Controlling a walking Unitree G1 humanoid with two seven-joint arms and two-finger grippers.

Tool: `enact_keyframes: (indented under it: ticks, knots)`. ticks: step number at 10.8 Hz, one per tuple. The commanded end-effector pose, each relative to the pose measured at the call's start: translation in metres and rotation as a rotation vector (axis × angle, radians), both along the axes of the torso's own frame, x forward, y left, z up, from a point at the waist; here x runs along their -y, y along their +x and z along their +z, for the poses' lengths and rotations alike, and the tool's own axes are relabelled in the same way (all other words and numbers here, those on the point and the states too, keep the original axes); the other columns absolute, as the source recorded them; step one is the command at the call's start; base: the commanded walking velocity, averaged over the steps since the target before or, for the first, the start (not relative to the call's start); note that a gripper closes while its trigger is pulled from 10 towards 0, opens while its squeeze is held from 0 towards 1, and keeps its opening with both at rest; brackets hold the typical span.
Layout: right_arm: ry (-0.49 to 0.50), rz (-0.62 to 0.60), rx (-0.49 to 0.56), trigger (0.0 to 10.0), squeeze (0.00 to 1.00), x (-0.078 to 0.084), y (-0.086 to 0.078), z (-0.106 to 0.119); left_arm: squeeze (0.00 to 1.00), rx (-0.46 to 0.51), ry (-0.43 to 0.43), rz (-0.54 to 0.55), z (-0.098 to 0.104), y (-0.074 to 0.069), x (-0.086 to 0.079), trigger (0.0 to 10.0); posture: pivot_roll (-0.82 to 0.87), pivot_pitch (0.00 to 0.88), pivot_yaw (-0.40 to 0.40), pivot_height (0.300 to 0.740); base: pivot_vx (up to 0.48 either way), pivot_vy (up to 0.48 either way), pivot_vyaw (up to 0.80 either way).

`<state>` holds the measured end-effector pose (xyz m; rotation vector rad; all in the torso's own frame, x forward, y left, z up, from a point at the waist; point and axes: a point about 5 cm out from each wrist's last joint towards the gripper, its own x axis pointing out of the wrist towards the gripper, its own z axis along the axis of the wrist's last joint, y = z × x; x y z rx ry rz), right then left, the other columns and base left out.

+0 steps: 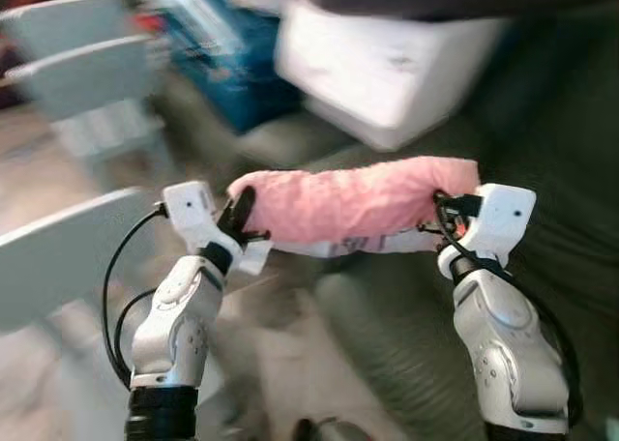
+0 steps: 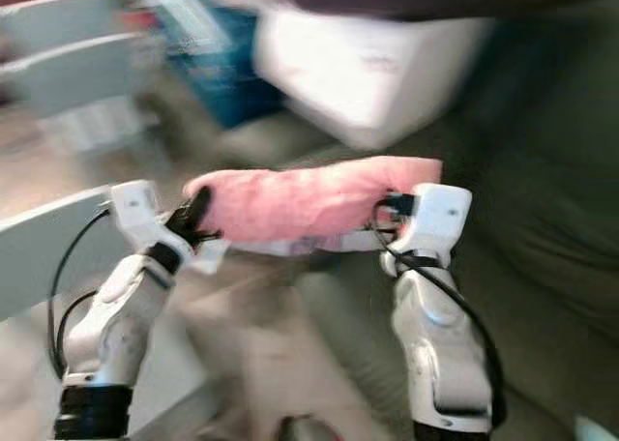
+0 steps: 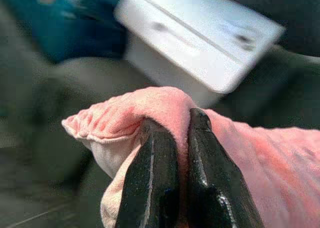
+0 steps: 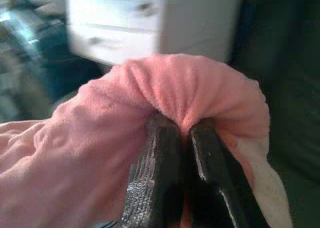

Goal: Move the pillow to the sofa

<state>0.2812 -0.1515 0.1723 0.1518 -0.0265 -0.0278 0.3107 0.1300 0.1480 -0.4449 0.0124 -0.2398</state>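
Carrying is the step judged to be in hand: the pink pillow is held clear of any surface, stretched level between the two grippers. The left gripper is pinched tight on one end of it, a fold of fabric squeezed between the fingers with almost no gap left. The right gripper is clamped likewise on the opposite end, the cloth bunched into gathers over its fingertips. A paler underside or lining of the pillow is seen hanging below both grips.

The dark green sofa lies ahead of and beneath the right gripper, its seat extending under that arm. A white box rests on the sofa beyond the pillow, and a blue item, too blurred to identify, lies beyond the left gripper. Pale chairs stand off to the outer side of the left gripper. The head views are smeared, which suggests the robot is in motion.

For a sound placement, it is judged that both grips should be kept closed until the pillow is over bare seat on the near side of the white box. The two ends should be lowered together so the pillow is not twisted. Only thin folds are gripped, so slippage is a risk if the arms are spread further.
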Motion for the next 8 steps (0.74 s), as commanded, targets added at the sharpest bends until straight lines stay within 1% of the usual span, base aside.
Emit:
enact_keyframes:
  ticks: [1, 5, 6, 8]
  knots:
    - [0.005, 0.018, 0.025, 10.0, 0.0, -0.0039, -0.0015, 0.0049, 0.0, 0.009, 0.002, -0.008, 0.0021, 0.0002, -0.0008, 10.0, -0.13, 0.124, -0.043, 0.74, 0.0, 0.0, -0.79]
    - [0.007, 0.021, 0.023, 10.0, 0.0, -0.0043, -0.0016, 0.0047, 0.0, -0.004, -0.009, 0.0, 0.0008, 0.0008, -0.001, 10.0, -0.13, 0.128, -0.042, 0.74, 0.0, 0.0, -0.79]
    - [0.016, 0.026, 0.029, 10.0, 0.0, -0.0047, -0.0016, 0.0049, 0.0, -0.008, -0.009, 0.002, 0.0003, 0.001, -0.0012, 10.0, -0.13, 0.127, -0.043, 0.74, 0.0, 0.0, 0.0]
    - [0.017, 0.034, 0.032, 10.0, 0.0, -0.0059, -0.0022, 0.0052, 0.0, -0.016, 0.0, -0.003, -0.0007, 0.0008, -0.001, 10.0, -0.13, 0.127, -0.041, 0.74, 0.0, 0.433, 0.0]
